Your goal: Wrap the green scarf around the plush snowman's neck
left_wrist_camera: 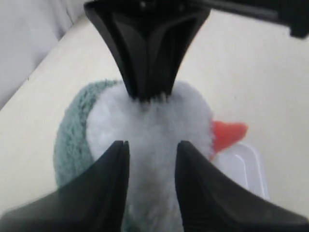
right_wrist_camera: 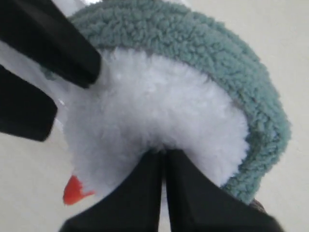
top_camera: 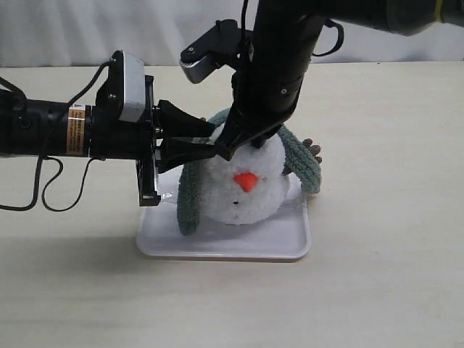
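In the exterior view, one plush snowman (top_camera: 243, 192) is seen lying on one white tray (top_camera: 217, 250), which stands on a beige table (top_camera: 377, 275). Its single orange nose (top_camera: 246, 181) is turned toward the camera. One green scarf (top_camera: 190, 199) is draped behind the head, with an end hanging down on each side. Two grippers are counted. The left gripper (top_camera: 212, 140) is brought in level from the left, with its two fingers spread at the side of the head. The right gripper (top_camera: 230, 145) is lowered from above onto the top of the head.

In the left wrist view, the left gripper (left_wrist_camera: 152, 183) is shown with two fingers (left_wrist_camera: 108, 188) standing apart. The gap is filled by white plush of the snowman (left_wrist_camera: 149, 125), which is seen beyond them. The right gripper (left_wrist_camera: 145, 94) is set against the fluff opposite. The scarf (left_wrist_camera: 72, 140) is curved around the far side of the head.

In the right wrist view, the fingers of the right gripper (right_wrist_camera: 164, 154) are pressed together, with their tips sunk in the white plush (right_wrist_camera: 154, 111). Whether a tuft is caught cannot be told. The scarf (right_wrist_camera: 217, 63) is arched around the head, touching it.
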You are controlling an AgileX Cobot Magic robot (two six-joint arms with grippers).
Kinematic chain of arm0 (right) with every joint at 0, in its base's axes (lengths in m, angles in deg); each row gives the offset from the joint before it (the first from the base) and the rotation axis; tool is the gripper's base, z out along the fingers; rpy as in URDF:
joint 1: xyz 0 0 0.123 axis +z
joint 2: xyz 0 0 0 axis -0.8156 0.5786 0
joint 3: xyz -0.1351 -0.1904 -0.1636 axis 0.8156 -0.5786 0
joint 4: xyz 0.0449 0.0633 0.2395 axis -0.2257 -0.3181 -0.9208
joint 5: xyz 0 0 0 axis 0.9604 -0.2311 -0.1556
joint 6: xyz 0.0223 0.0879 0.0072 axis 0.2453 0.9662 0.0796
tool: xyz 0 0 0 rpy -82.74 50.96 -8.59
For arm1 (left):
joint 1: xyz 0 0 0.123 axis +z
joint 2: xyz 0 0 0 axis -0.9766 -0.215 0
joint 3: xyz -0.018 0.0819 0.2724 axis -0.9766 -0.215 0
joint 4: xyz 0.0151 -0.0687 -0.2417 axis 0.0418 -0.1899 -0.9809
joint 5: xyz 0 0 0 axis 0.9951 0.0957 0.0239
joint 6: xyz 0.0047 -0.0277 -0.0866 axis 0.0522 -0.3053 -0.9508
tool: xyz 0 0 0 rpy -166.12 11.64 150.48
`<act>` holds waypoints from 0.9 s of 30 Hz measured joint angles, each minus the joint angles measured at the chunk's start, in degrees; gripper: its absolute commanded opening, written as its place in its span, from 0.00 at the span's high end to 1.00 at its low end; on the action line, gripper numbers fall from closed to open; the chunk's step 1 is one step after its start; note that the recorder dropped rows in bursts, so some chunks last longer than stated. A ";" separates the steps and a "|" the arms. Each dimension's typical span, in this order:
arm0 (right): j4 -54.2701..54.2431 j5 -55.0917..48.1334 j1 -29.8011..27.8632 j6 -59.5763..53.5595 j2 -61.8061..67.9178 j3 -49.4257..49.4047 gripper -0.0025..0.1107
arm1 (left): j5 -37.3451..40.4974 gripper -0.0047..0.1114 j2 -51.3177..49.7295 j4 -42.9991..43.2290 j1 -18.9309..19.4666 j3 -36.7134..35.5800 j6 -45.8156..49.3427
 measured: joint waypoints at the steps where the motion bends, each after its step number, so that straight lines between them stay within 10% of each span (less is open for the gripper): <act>1: -0.14 -0.14 0.57 -0.10 -0.30 -0.15 0.94 | -1.05 0.67 0.11 0.27 0.00 0.00 -0.12; 27: -0.69 -2.06 3.78 -1.17 -0.42 -1.93 0.94 | 4.16 0.68 -5.85 -5.12 -4.72 -0.11 6.04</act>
